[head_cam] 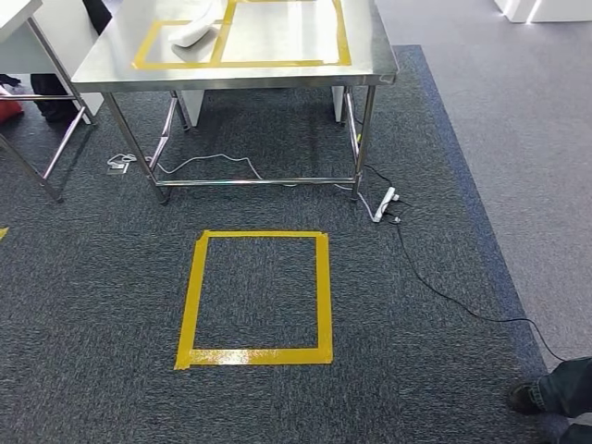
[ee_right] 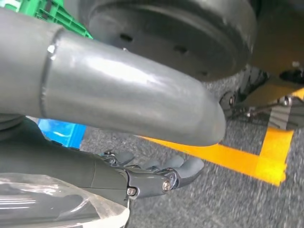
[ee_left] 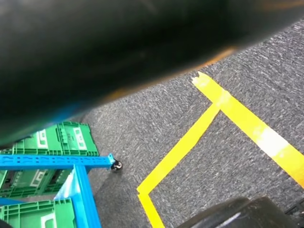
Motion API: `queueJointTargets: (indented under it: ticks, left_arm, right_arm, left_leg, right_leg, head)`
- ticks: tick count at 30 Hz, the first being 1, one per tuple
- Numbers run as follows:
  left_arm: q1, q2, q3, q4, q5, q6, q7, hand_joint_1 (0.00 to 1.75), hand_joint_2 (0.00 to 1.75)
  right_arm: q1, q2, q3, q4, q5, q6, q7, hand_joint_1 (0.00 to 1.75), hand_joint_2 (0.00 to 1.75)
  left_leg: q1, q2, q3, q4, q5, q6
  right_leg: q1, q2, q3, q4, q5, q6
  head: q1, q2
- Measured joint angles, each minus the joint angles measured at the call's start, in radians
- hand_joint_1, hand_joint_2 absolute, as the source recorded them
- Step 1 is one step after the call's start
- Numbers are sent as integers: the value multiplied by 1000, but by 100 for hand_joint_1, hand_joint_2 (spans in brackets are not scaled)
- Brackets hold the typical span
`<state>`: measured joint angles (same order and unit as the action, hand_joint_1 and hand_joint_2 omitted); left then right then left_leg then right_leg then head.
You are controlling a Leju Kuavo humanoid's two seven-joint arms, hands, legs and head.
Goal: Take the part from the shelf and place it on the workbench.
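A white part lies on the workbench while the robot stands back from it.

The workbench (head_cam: 237, 69), a steel table, is seen ahead across the carpet (head_cam: 104, 305), and the white part (head_cam: 195, 28) lies inside the left taped rectangle (head_cam: 183, 44) near the far edge, a marked spot that appears meant for it. A yellow taped square (head_cam: 254, 298) is laid on the carpet before the table, probably as a standing mark. The right hand (ee_right: 157, 173) is hung low over the carpet, fingers loosely curled and apart, nothing visibly gripped; clear plastic (ee_right: 61, 204) shows beside it. The left hand's fingers cannot be told. Green crates (ee_left: 61, 140) sit in a blue rack (ee_left: 71, 166).
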<state>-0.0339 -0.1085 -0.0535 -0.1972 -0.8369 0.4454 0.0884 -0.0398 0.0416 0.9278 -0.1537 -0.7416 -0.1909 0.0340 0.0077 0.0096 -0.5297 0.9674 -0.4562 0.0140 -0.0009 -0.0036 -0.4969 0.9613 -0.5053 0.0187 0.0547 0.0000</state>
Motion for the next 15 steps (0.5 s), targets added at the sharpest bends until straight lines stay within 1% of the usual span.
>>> queueJointTargets:
  ticks: [3,5,10,15]
  left_arm:
    - [0,-1,-1,0,-4,-1,1,0,0]
    - [0,-1,-1,0,-7,0,1,0,0]
    - [1,-1,-5,0,-9,0,1,0,0]
    - [1,-1,-6,0,-11,-1,1,0,0]
  right_arm:
    - [0,0,0,0,0,0,0,0,0]
    - [0,0,0,0,0,-1,0,0,0]
    - [1,0,0,0,2,-5,0,0,0]
    - [1,0,2,0,10,-15,1,0,0]
  left_leg:
    - [2,0,-2,-1,0,-14]
    - [2,0,-3,-1,0,-19]
    - [2,0,-4,1,1,-21]
    - [1,0,-10,8,0,-18]
  right_leg:
    - [2,-1,-9,4,-1,-4]
    - [2,-1,-11,5,-2,-6]
    - [1,-1,-10,6,0,-6]
    - [0,-1,-6,6,3,-4]
  head:
    - [0,0]
    - [0,0]
    - [1,0]
    - [0,0]
